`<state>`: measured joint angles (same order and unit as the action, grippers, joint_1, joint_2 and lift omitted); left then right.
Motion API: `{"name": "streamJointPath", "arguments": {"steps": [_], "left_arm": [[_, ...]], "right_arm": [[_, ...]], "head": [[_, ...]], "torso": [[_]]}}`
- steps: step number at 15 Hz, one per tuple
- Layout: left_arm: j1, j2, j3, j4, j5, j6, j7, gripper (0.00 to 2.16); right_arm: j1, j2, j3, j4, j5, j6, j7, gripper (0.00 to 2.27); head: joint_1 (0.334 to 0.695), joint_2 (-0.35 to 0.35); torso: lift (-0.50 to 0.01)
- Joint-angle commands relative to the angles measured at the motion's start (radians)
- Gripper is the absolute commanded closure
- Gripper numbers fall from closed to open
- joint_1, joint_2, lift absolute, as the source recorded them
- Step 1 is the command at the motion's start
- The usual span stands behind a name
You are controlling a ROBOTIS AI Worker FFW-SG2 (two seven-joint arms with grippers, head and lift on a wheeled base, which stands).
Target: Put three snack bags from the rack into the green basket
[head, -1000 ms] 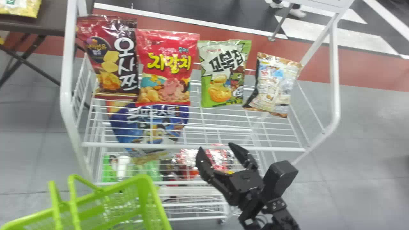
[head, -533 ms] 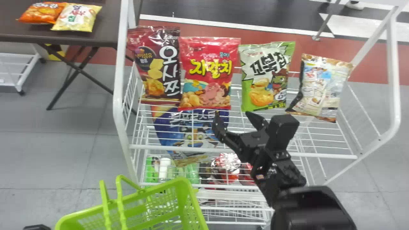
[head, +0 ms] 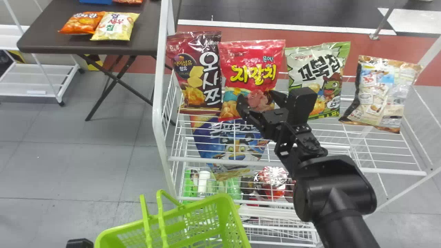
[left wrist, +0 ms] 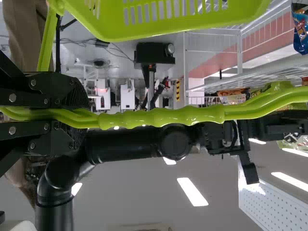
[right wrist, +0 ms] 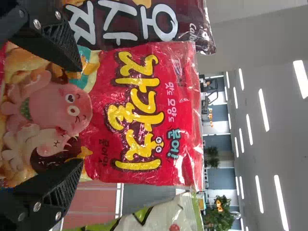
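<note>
Facing red bag [head: 253, 74]: right pincer [head: 257, 98], apart, at bag's lower part
Red bag: upright on rack [head: 158, 93], between maroon bag [head: 196, 72] and green-white bag [head: 315, 63]
Left pincer [head: 79, 244]: clamped on basket handle [left wrist: 159, 117]
Green basket [head: 225, 206]: near side of rack
Worktop [head: 38, 43]: orange bag [head: 82, 23], yellow bag [head: 115, 27]

Upright between front and back edges of the rack [head: 193, 159], left to right: maroon snack bag [head: 193, 82], red bag [head: 251, 65], green-and-white bag [head: 318, 69], tilted tan bag [head: 382, 93]; lower, blue bag [head: 237, 148]; off the front-left corner, green basket [head: 224, 206]
</note>
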<state>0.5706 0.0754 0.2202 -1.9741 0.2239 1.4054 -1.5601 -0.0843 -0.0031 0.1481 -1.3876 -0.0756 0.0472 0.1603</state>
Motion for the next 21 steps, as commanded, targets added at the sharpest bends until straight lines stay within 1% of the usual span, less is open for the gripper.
{"name": "streamJointPath", "arguments": {"steps": [1,2,3,4,5,6,9,12,15,19,21], "left_arm": [[0.0,0.0,-0.001,0.003,0.0,-0.007,0.002,2.15],[0.0,-0.002,-0.002,0.003,0.0,-0.01,0.002,2.15],[-0.001,-0.002,-0.002,0.003,0.0,-0.01,0.002,2.15],[-0.001,-0.002,-0.002,0.003,0.0,-0.01,0.002,2.15],[-0.001,-0.002,-0.002,0.003,0.0,-0.01,0.002,2.15],[-0.001,-0.002,-0.002,0.004,0.0,-0.01,0.002,2.15],[0.0,0.001,-0.002,0.004,0.0,-0.013,0.0,2.15],[0.0,0.001,0.001,0.006,0.0,-0.019,0.0,2.15],[0.0,0.001,0.01,0.006,0.0,-0.022,-0.002,2.15],[-0.032,0.004,0.034,-0.012,0.003,-0.007,0.008,2.15],[-0.058,0.004,0.041,-0.02,0.005,0.011,0.012,2.15]], "right_arm": [[-0.009,0.004,0.011,0.009,0.008,-0.033,0.005,0.92],[-0.008,0.004,0.015,0.007,0.008,-0.033,0.007,1.53],[-0.005,0.004,0.018,0.007,0.008,-0.026,0.004,2.04],[-0.002,0.004,0.019,0.004,0.011,-0.023,0.004,2.13],[0.001,0.004,0.019,-0.002,0.014,-0.023,0.004,2.17],[0.006,0.004,0.019,-0.01,0.02,-0.026,0.004,2.26],[0.051,0.004,0.019,-0.076,0.025,-0.026,0.005,2.26],[0.146,0.004,0.008,-0.225,0.025,-0.005,0.005,2.26],[0.284,0.004,-0.019,-0.418,0.007,0.063,0.013,2.26],[0.514,0.004,-0.077,-0.692,-0.018,0.185,0.036,2.26],[0.638,0.004,-0.125,-0.817,-0.081,0.268,0.074,2.26]], "head": [[0.695,-0.025],[0.695,-0.02],[0.695,-0.016],[0.695,-0.013],[0.695,-0.011],[0.695,-0.01],[0.695,-0.006],[0.695,-0.004],[0.695,-0.008],[0.695,-0.037],[0.695,-0.053]], "torso": [[0.0],[0.0],[0.0],[0.0],[0.0],[0.0],[0.0],[0.0],[0.0],[0.0],[0.0]]}}
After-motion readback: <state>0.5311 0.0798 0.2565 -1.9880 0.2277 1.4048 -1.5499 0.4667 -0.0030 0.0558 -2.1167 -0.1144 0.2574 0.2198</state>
